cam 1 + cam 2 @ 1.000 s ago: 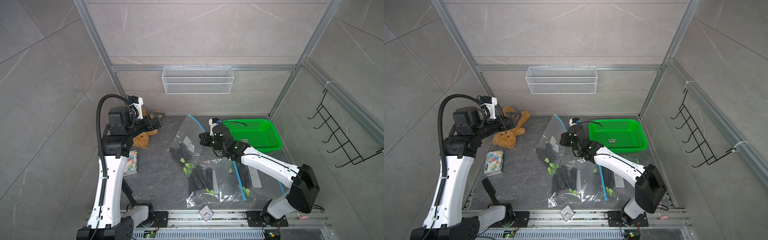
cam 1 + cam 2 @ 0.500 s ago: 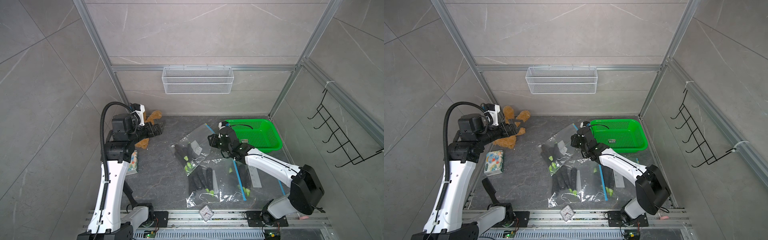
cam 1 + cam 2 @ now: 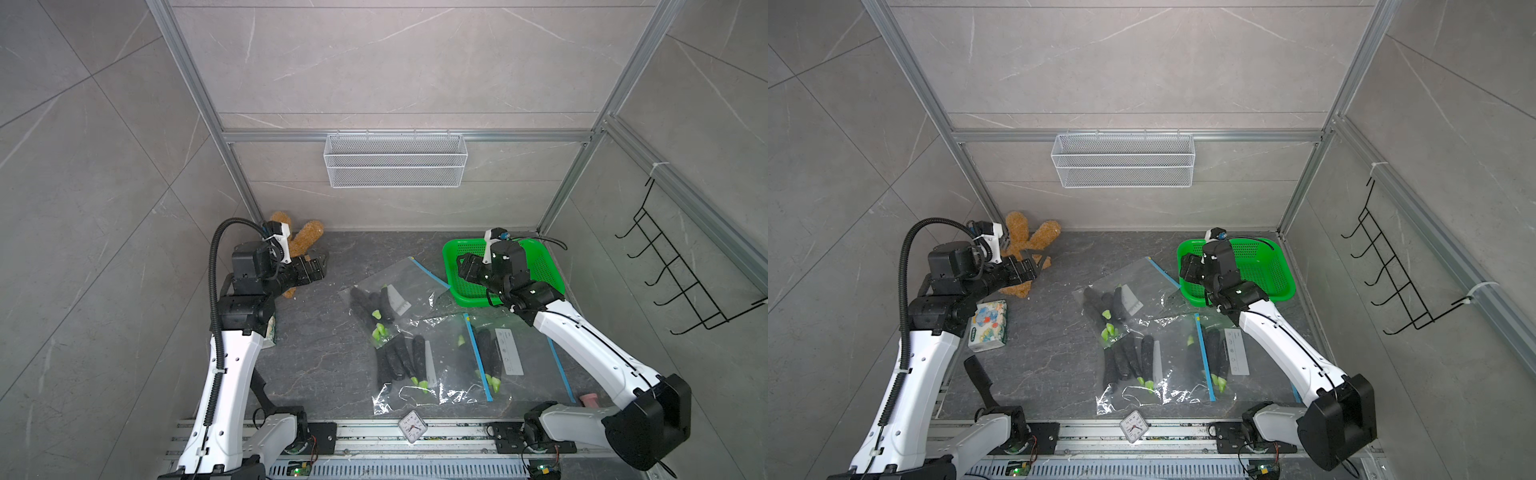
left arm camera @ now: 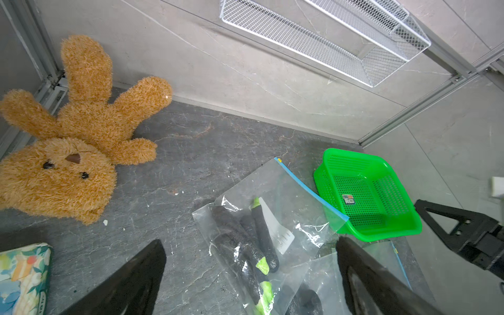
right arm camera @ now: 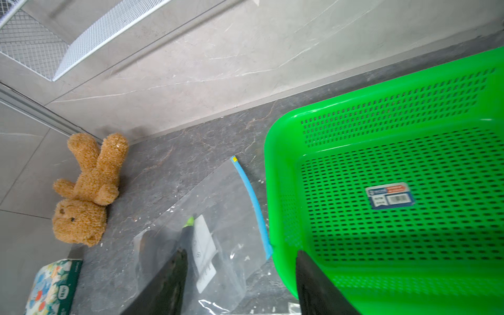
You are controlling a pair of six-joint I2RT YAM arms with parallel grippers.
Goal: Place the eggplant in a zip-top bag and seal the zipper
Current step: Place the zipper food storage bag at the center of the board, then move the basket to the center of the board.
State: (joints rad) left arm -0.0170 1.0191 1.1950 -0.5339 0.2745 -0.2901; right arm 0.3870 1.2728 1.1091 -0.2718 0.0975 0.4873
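L gripper [image 4: 249, 245] and R gripper [image 5: 241, 253] hover w/ fingers spread wide, both empty. Eggplants [image 3: 360, 305] lie inside a clear zip-top bag [image 3: 409, 278] mid-table, just beside green basket [image 3: 448, 259].

Green perforated basket [image 4: 381, 231]; clear bag [image 4: 286, 185], blue zipper [image 4: 311, 187]; eggplants [image 4: 263, 237] near-black, perhaps dark purple, lime stems; tan bear [image 4: 68, 177]; floral-print tissue pack [image 4: 21, 272]; dark grey veined floor [image 4: 191, 152].

Bright even light; soft shadows; glare on bag [image 3: 440, 374].
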